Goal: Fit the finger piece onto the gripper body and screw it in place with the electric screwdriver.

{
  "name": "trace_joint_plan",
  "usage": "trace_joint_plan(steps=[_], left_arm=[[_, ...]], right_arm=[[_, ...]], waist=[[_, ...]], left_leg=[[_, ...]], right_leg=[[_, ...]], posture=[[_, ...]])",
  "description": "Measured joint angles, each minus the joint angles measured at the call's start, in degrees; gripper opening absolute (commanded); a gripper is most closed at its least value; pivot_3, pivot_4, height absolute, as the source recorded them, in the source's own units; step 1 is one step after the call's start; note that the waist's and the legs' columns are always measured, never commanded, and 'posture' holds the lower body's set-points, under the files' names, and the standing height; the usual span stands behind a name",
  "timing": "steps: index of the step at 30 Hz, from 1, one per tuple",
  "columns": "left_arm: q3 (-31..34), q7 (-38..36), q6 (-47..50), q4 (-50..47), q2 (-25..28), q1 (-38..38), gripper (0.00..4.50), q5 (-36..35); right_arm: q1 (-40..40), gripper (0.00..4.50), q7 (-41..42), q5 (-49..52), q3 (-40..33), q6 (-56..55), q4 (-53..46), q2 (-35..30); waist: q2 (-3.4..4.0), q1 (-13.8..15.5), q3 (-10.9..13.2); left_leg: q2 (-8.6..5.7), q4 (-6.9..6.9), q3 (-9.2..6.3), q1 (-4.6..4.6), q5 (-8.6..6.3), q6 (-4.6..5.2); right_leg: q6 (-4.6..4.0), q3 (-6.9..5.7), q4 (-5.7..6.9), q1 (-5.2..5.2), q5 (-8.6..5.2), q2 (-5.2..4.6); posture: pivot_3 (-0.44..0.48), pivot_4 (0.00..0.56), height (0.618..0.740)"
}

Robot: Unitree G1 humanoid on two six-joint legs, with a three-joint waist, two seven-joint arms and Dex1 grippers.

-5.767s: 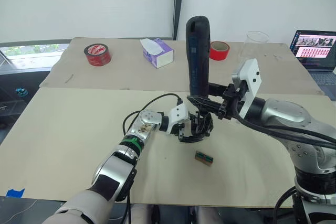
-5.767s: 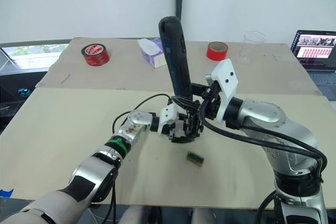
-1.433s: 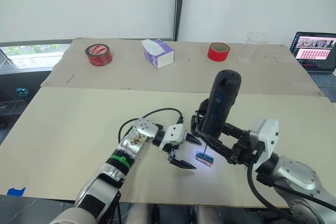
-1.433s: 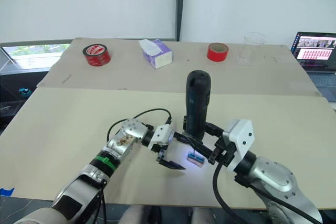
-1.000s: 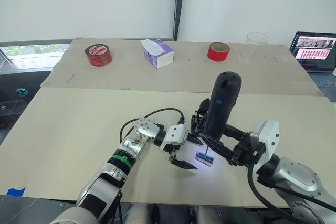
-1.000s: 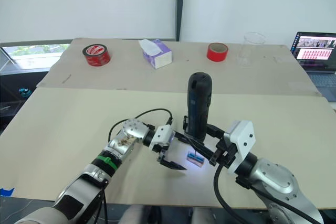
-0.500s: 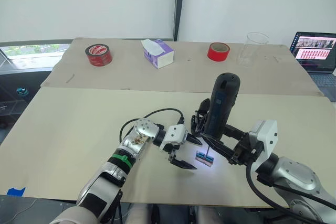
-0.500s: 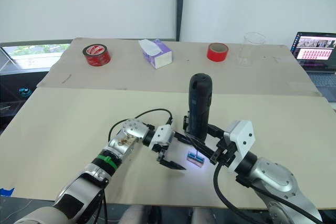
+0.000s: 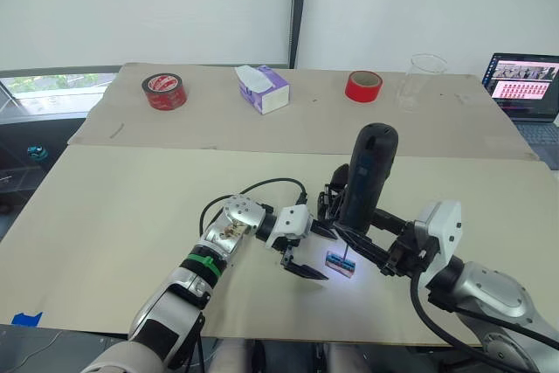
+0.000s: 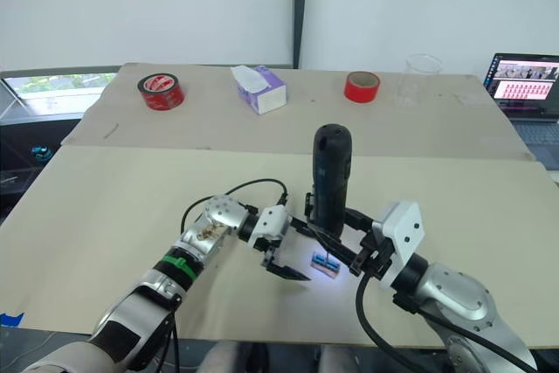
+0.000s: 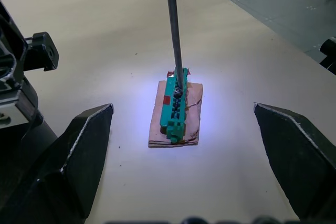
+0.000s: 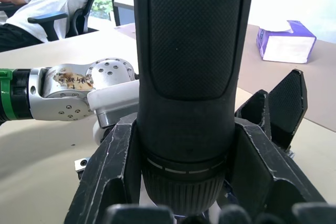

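Observation:
My right gripper is shut on the electric screwdriver, a thick black cylinder held upright. Its thin metal bit comes down onto a small green-and-brown block, lit white by the tool's light. My left gripper is open, its two fingers spread wide either side of that block and holding nothing. Just behind the screwdriver sits a chunky black object with pointed parts, which looks like the gripper body. I cannot tell the finger piece apart from it.
At the back of the table stand a red tape roll, a purple tissue box, a second red tape roll and a clear cup. A laptop is at the far right. The table's front edge is close.
Since 5.8 s ago both arms came nearer; the left gripper stayed open; the screwdriver's bit now rests on the lit green block. Hardly any motion in the last second.

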Motion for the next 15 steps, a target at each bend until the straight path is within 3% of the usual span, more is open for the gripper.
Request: trace_joint_plan(steps=[15], left_arm=[[0.03, -0.02, -0.67, 0.12, -0.20, -0.53, 4.50, 0.00]], right_arm=[[-1.42, 1.90, -1.45, 3.78, -2.19, 0.66, -1.25, -1.68]], waist=[[0.00, -0.08, 0.00]], left_leg=[[0.00, -0.01, -0.01, 0.00, 0.00, 0.00]], right_leg=[[0.00, 0.00, 0.00, 0.00, 0.00, 0.00]], posture=[[0.000, 0.150, 0.740]])
